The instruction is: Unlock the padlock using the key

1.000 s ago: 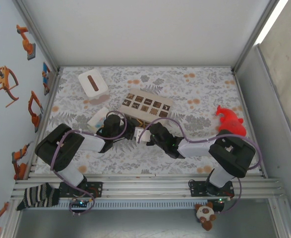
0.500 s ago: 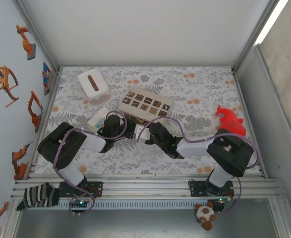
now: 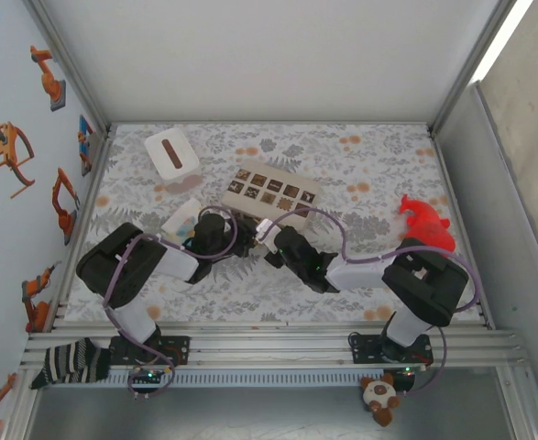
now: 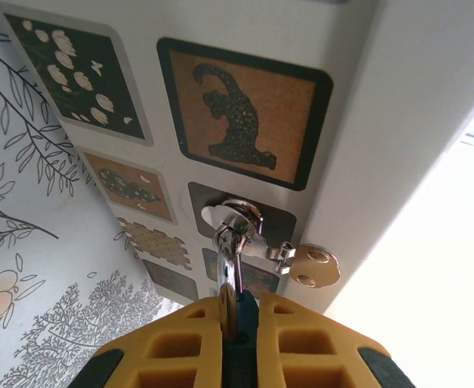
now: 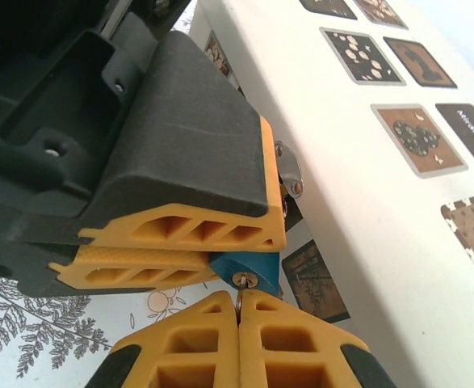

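Note:
My left gripper [image 4: 241, 311] is shut on the blue padlock [image 4: 241, 349]. The padlock's silver shackle [image 4: 228, 263] sticks out past the yellow fingers, passing through a metal clasp on the tile box. In the right wrist view the padlock [image 5: 257, 265] shows its keyhole end between the left gripper's fingers [image 5: 188, 234]. My right gripper [image 5: 239, 301] is shut on the key [image 5: 241, 284], whose blade sits in the keyhole. From above, the left gripper [image 3: 242, 240] and the right gripper [image 3: 269, 246] meet tip to tip just in front of the white box.
A white box with picture tiles [image 3: 270, 192] lies right behind the grippers, very close to the padlock. A white box with a slot [image 3: 171, 153] stands at the back left, a small carton [image 3: 181, 220] beside the left arm, and a red object [image 3: 426, 225] at the right.
The right gripper has shut on the key. Both grippers, with the padlock, have shifted slightly to the right and toward the tile box.

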`<act>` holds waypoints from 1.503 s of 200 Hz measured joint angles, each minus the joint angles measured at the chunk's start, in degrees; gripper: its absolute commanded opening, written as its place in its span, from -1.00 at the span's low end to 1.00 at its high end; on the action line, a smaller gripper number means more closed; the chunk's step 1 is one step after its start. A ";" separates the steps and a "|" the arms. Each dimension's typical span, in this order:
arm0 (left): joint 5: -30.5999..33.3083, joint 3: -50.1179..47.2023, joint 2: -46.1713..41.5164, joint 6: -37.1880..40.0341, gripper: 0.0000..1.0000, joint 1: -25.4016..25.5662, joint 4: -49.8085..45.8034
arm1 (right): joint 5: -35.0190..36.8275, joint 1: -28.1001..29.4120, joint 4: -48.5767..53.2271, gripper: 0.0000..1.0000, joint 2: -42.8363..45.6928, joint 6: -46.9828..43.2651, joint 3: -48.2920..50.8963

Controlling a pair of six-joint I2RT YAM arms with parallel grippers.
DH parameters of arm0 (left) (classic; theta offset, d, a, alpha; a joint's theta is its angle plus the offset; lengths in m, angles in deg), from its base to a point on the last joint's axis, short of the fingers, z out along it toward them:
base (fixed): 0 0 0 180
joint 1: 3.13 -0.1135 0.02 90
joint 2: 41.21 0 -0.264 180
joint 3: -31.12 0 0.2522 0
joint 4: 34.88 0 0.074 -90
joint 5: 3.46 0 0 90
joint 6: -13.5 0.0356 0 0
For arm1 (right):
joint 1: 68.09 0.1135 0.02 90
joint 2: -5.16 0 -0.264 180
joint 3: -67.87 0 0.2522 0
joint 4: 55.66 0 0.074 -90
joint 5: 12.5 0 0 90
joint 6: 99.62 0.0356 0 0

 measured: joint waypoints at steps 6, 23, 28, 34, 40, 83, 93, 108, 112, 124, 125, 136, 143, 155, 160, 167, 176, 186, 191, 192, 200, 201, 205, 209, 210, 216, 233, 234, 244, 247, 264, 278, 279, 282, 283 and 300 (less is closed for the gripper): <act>0.04 0.02 0.24 0.00 -0.94 0.09 0.13 | 0.07 0.02 -0.17 -1.00 0.00 0.76 0.26; 0.17 0.02 0.96 0.02 -0.81 0.48 0.50 | 0.11 0.09 -1.38 -1.00 -0.17 2.36 1.31; 0.17 0.02 1.14 0.02 -0.77 0.59 0.50 | 0.11 0.13 -1.79 -1.00 -0.26 2.73 1.66; 0.33 0.02 1.29 0.04 -0.74 0.72 0.52 | 0.20 0.22 -2.27 -1.00 -0.39 3.17 1.99; 0.42 0.02 1.38 0.04 -0.71 0.81 0.52 | 0.28 0.24 -2.78 -1.00 -0.48 3.54 2.29; 1.09 0.02 1.03 0.74 -0.29 1.07 0.37 | 1.11 0.35 -6.67 -1.00 -0.63 7.08 4.44; 1.46 -0.04 0.00 1.03 -0.19 1.09 -0.94 | 1.51 0.33 -7.48 -1.00 -0.63 8.11 5.11; 2.27 -0.46 -2.95 2.10 -0.11 1.05 -3.72 | 1.79 0.26 -8.26 -1.00 -0.63 9.73 5.86; 2.45 -0.59 -3.98 2.58 -0.09 0.98 -4.59 | 1.84 0.26 -8.46 -1.00 -0.63 10.34 6.05; 3.02 -1.09 -8.02 4.00 -0.01 0.55 -8.02 | 1.84 0.26 -8.66 -1.00 -0.50 12.07 6.58; 3.06 -1.11 -8.28 4.11 0.00 0.52 -8.28 | 1.84 0.26 -8.66 -1.00 -0.50 12.17 6.62; 3.74 -1.29 -12.52 5.57 0.10 -0.17 -12.28 | 1.81 0.26 -8.63 -1.00 -0.13 13.97 7.13; 4.22 -1.31 -15.85 6.99 0.15 -0.76 -15.58 | 1.81 0.26 -8.61 -1.00 0.24 15.10 7.41; 5.40 -1.09 -21.55 9.42 0.23 -1.95 -21.77 | 1.79 0.26 -8.20 -1.00 1.09 17.09 7.82; 5.99 -0.87 -24.11 10.86 0.26 -2.45 -24.90 | 1.79 0.26 -7.76 -1.00 1.57 17.90 7.91; 6.88 -0.35 -27.67 12.70 0.31 -3.19 -29.62 | 1.79 0.26 -6.97 -1.00 2.29 18.95 7.98; 8.28 0.68 -31.85 15.13 0.35 -4.02 -35.41 | 1.77 0.26 -6.10 -1.00 3.50 20.39 8.07; 9.75 2.21 -36.00 18.14 0.36 -4.98 -41.64 | 1.49 0.11 -5.05 -1.00 4.98 22.27 8.17; 10.43 3.02 -37.83 19.41 0.36 -5.40 -44.37 | 1.25 -0.02 -4.50 -1.00 5.77 23.30 8.28; 10.51 3.15 -38.14 19.65 0.36 -5.46 -44.81 | 1.20 -0.04 -4.42 -1.00 5.90 23.45 8.28; 11.47 4.33 -40.72 21.59 0.36 -6.05 -48.54 | 0.83 -0.39 -3.37 -1.00 6.97 25.05 8.37; 11.63 4.55 -41.09 21.88 0.36 -6.14 -49.11 | 0.79 -0.42 -3.30 -1.00 7.08 25.16 8.39; 12.15 5.14 -42.29 22.95 0.36 -6.45 -50.90 | 0.59 -0.61 -2.89 -1.00 7.67 26.21 8.48; 12.57 5.64 -43.10 23.69 0.36 -6.56 -52.39 | 0.28 -0.83 -2.58 -1.00 8.11 26.88 8.59; 12.68 5.75 -43.28 23.87 0.36 -6.58 -52.70 | 0.24 -0.87 -2.51 -1.00 8.20 27.08 8.59; 13.22 6.71 -44.48 25.22 0.36 -6.80 -55.17 | -0.20 -1.27 -1.97 -1.00 8.87 28.41 8.74; 14.60 8.92 -46.14 28.48 0.37 -6.84 -60.48 | -2.03 -2.93 -0.61 -1.00 10.54 32.98 9.42; 14.67 9.09 -46.21 28.70 0.37 -6.84 -60.92 | -2.14 -3.04 -0.57 -1.00 10.58 33.20 9.44; 15.39 10.01 -46.40 30.29 0.37 -6.84 -63.41 | -3.76 -4.48 -0.31 -1.00 11.47 36.61 10.10; 15.54 10.23 -46.45 30.67 0.37 -6.84 -64.04 | -4.28 -4.96 -0.24 -1.00 11.69 37.68 10.32; 16.48 11.08 -46.42 32.65 0.38 -6.84 -67.34 | -5.95 -6.97 0.11 -1.00 12.72 43.25 11.67; 17.07 11.45 -46.42 33.81 0.38 -6.84 -69.16 | -6.45 -7.45 -0.02 -1.00 13.27 47.65 12.87; 17.09 11.45 -46.42 33.88 0.38 -6.84 -69.24 | -6.43 -7.45 -0.02 -1.00 13.29 47.91 12.94; 17.14 11.50 -46.42 34.07 0.38 -6.86 -69.51 | -6.49 -7.45 -0.11 -1.00 13.38 48.72 13.18; 17.20 11.52 -46.42 34.18 0.38 -6.86 -69.61 | -6.49 -7.45 -0.15 -1.00 13.40 48.92 13.25; 17.33 11.58 -46.38 34.82 0.38 -6.99 -70.71 | -6.84 -7.45 -1.70 -1.00 13.53 53.92 15.06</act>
